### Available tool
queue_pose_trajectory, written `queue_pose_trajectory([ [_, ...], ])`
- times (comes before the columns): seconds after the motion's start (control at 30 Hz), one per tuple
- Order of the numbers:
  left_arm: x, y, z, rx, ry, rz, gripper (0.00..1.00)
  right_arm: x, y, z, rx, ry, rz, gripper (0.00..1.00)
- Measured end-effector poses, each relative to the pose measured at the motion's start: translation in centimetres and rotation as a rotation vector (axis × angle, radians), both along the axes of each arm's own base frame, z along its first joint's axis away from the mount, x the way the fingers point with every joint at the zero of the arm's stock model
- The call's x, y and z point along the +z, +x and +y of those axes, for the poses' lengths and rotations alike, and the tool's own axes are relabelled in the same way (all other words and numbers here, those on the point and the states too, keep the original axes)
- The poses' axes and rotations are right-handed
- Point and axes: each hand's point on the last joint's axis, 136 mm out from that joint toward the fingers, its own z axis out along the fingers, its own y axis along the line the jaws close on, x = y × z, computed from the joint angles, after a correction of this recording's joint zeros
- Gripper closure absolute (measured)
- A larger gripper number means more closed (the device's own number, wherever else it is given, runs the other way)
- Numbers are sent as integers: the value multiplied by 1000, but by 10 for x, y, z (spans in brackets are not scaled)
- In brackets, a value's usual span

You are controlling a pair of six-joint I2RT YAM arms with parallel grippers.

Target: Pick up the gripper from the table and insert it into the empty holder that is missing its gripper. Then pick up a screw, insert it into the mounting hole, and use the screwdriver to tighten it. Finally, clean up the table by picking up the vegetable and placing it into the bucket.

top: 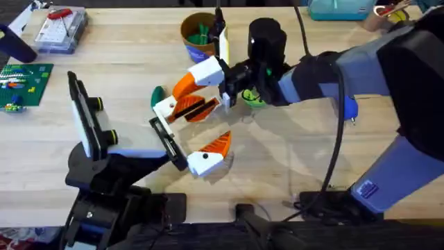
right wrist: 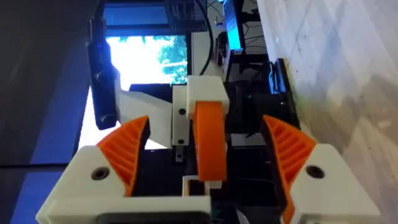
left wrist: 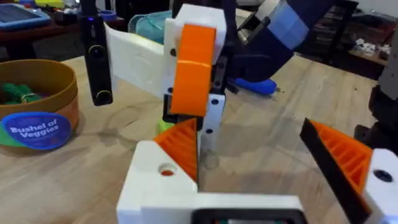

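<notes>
You've got the gripper (right wrist: 208, 134) in your left arm's holder, dead centre between your right gripper's (right wrist: 210, 163) spread jaws, left gripper (top: 186, 135) gaping too.

The bucket (top: 198, 35) sits at the back of the table (top: 291, 167). The circuit board (top: 22, 82) is far left, with the parts box (top: 61, 29) behind it.

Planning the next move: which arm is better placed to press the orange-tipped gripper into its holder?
Probably right: the right gripper, open, straddles the gripper at the holder, which the left arm itself carries.
</notes>
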Motion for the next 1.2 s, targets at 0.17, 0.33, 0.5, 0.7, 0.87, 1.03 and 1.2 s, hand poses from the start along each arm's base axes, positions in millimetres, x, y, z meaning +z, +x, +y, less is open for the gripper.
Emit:
queue_pose_trajectory([
  [0.17,0,0,0,-2,0,0,10,0,1,-1,-3,1,-1,6],
  [0.33,0,0,0,-2,0,0,10,3,11,-8,-29,16,-29,6],
  [0.5,0,0,0,-2,0,0,10,35,30,-31,-106,74,-142,6],
  [0.7,0,0,0,-2,0,0,10,51,59,-76,-310,-25,-127,4],
  [0.87,0,0,0,-2,0,1,10,34,60,-114,-480,-205,-185,5],
  [1.03,0,0,0,-2,0,1,10,54,48,-143,-580,-309,-416,5],
  [1.2,0,0,0,-2,0,1,10,57,23,-176,-597,-556,-514,4],
])
